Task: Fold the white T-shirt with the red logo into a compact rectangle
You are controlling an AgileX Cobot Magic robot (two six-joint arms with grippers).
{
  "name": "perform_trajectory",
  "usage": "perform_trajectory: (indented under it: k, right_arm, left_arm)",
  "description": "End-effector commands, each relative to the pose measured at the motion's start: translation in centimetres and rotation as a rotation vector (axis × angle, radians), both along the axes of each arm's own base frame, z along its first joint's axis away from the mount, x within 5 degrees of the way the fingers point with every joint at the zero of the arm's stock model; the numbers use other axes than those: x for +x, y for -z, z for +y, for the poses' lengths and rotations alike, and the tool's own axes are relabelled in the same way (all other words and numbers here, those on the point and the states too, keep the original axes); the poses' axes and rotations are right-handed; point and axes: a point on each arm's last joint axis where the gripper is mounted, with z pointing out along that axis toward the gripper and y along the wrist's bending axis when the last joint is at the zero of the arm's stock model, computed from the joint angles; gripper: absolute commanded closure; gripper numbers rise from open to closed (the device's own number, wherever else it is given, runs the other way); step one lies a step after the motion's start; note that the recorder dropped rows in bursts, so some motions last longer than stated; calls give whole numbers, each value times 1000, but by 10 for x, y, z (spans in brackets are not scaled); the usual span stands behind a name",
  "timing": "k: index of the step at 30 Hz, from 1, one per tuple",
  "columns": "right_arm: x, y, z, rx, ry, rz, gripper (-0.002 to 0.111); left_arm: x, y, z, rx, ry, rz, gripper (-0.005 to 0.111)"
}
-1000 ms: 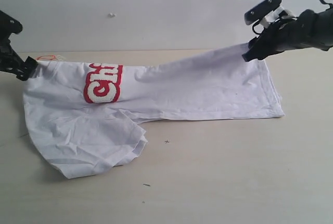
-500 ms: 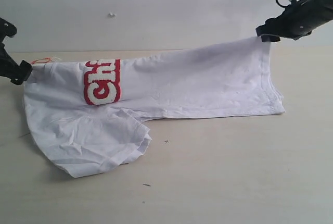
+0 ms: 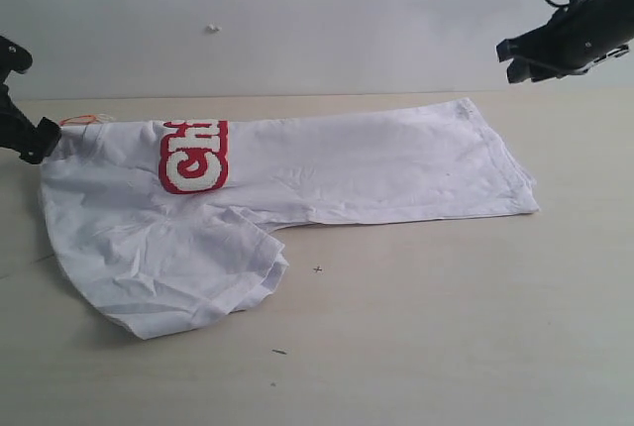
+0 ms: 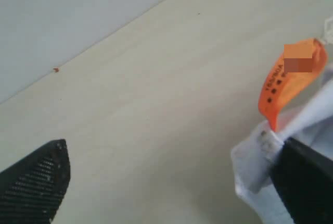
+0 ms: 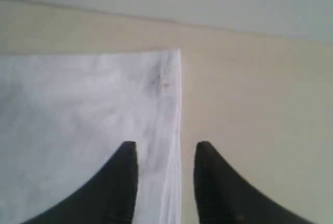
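The white T-shirt lies folded lengthwise on the table, collar end at the left, hem at the right. Part of the red logo shows near the left. One sleeve bulges toward the front. My left gripper is open at the collar. In the left wrist view the left gripper spans bare table, one finger against the shirt beside its orange tag. My right gripper hangs open above the hem corner, holding nothing. Seen from the right wrist, that gripper hovers over the hem edge.
The pale wooden table extends in front of and to the right of the shirt. A light grey wall runs along its back edge. A few tiny dark specks lie on the table.
My right gripper has let go of the hem corner and lifted up and to the right. The raised hem has dropped flat onto the table. The left gripper has barely moved.
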Motion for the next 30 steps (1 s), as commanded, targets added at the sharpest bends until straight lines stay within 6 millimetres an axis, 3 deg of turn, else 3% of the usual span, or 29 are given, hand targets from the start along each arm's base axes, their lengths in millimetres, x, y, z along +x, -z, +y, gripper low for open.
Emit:
perform_trajectory:
  k: [1,2,8,13,20,30]
  right_arm:
    - [-2,27,6,17,-98,107,102]
    - [-3,34,8,20,-115,129,108]
    - [0,69,34,-13,-213,221,108]
    - [1,91,38,-72,-189,274,108]
    - [-3,107,26,-190,-142,359,108]
    - [-5,108,26,-198,-148,375,108]
  left_arm:
    - [1,-6,2,-15,-17,-27,6]
    - [1,-6,2,-15,-17,-27,6]
    - [2,-6,2,-14,-17,-29,6]
    - [1,-6,2,-15,-17,-26,6]
    - [0,-10,2,-22,-24,-24,6]
    - [-6,-25,2,-44,-48,6,6]
